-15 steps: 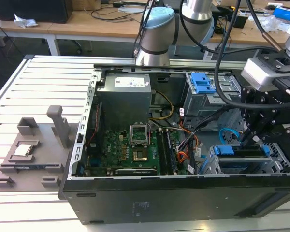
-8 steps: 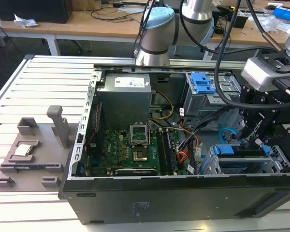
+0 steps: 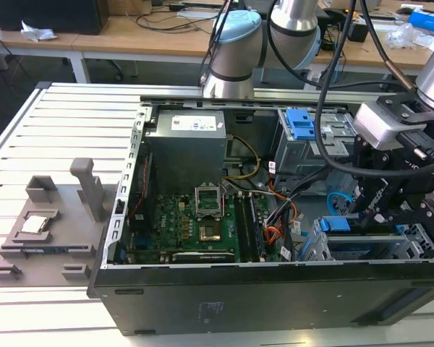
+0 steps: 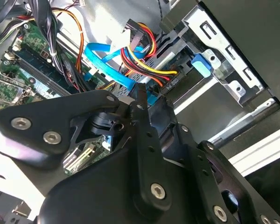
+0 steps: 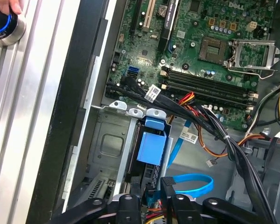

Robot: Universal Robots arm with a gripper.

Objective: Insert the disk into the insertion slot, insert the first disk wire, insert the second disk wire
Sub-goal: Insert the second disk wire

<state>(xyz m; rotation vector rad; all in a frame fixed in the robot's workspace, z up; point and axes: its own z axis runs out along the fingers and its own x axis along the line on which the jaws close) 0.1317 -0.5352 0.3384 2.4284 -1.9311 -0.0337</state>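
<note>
The disk (image 5: 151,147), its blue carrier showing, sits inside the insertion slot (image 3: 362,249), the low grey drive cage at about 4 o'clock in the open computer case (image 3: 202,303) in the exterior view. In the first wrist view the carrier's blue tab lies between the cage's metal rails, and a wire connector (image 5: 151,201) sits between the black fingers (image 5: 130,205) just off the disk's near edge. The gripper (image 3: 382,206) hangs right over that cage, at 3 o'clock of the motherboard (image 3: 192,228); its fingers are part open and not yet closed on the wire connector. A flat blue data cable (image 5: 191,184) loops beside the disk, and a red, yellow and black wire bundle (image 4: 144,60) runs past the fingertips in the second wrist view. A taller cage with a blue clip (image 3: 300,124) stands at about 11 o'clock of the gripper. The case rests on a slatted worktop (image 3: 50,137).
</note>
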